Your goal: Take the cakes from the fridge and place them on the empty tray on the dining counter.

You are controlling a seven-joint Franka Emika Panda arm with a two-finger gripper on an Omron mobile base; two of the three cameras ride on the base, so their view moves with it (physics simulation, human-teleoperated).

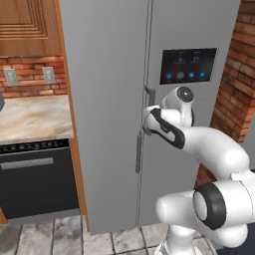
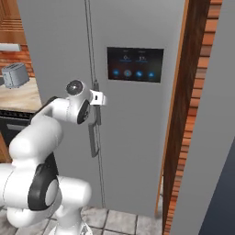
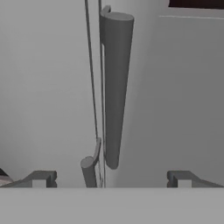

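Brick-walled kitchen, tall grey two-door fridge [image 1: 119, 99] shut, hand [image 3: 111, 179] spread wide, holding nothing.
Right door's dark vertical handle [image 3: 114, 87] looks rigid, smooth; I'd grab it mid-bar, door probably heavy.

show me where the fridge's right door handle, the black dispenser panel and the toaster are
right door handle [image 3: 115, 87], hand view, middle of the bar
dispenser panel [image 2: 135, 64], right base view, screen centre
toaster [image 2: 14, 75], right base view, its side

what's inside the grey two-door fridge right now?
Cannot tell: both doors of the tall grey two-door fridge are shut, hiding the shelves and contents. Visible outside are the dark grey vertical handles, the black dispenser panel and the open gripper at the handles.
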